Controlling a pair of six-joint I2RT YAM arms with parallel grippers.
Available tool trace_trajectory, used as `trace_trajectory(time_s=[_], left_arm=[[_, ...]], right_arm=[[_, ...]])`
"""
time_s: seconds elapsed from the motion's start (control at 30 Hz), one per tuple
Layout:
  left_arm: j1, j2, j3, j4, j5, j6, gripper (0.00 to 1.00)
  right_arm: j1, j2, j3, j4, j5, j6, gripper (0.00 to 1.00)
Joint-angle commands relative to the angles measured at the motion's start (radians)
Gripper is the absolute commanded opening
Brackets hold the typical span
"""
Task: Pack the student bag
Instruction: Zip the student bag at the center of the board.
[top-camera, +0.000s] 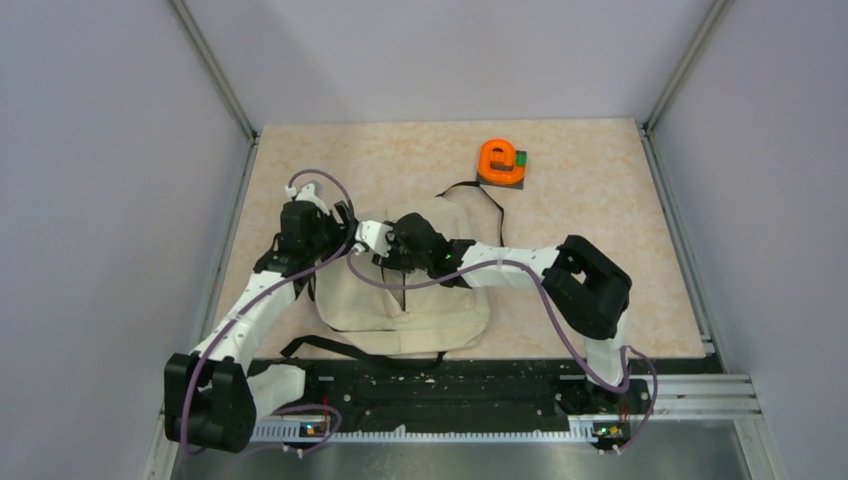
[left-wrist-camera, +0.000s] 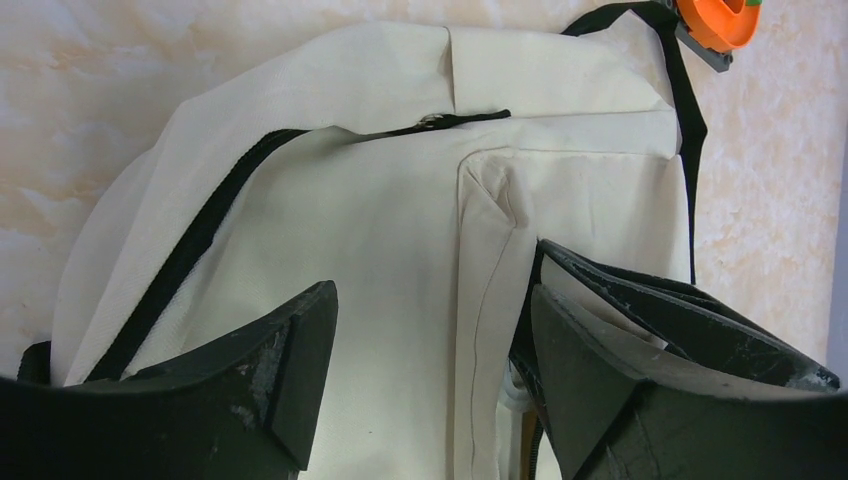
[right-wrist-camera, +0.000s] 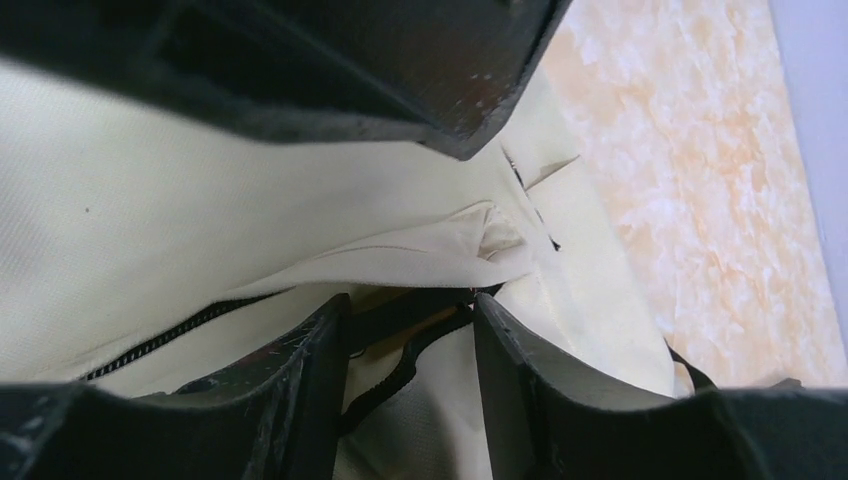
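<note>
Reaching arms: I see the left arm (top-camera: 262, 290) and right arm (top-camera: 505, 262) bent inward, wrists meeting above the student bag (top-camera: 400, 310).
Left jaws: wide apart over the cream fabric, closed on nothing.
Right jaws: half apart at the black zipper (right-wrist-camera: 150, 340) edge; I cannot tell whether they pinch it.
Bag position: flat on the desk (top-camera: 580, 200), just beyond the arm bases.
</note>
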Motion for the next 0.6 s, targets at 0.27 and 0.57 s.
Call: trace_trajectory(time_s=[0.27, 0.57], left_arm=[[0.010, -0.037, -0.027, 0.047, 0.035, -0.009, 0.76], [0.012, -0.017, -0.027, 0.060, 0.090, 0.006, 0.76]], right_arm=[[0.008, 0.020, 0.042, 0.104, 0.023, 0.027, 0.13], [-0.013, -0.066, 0.052, 0.044, 0.006, 0.171, 0.00]])
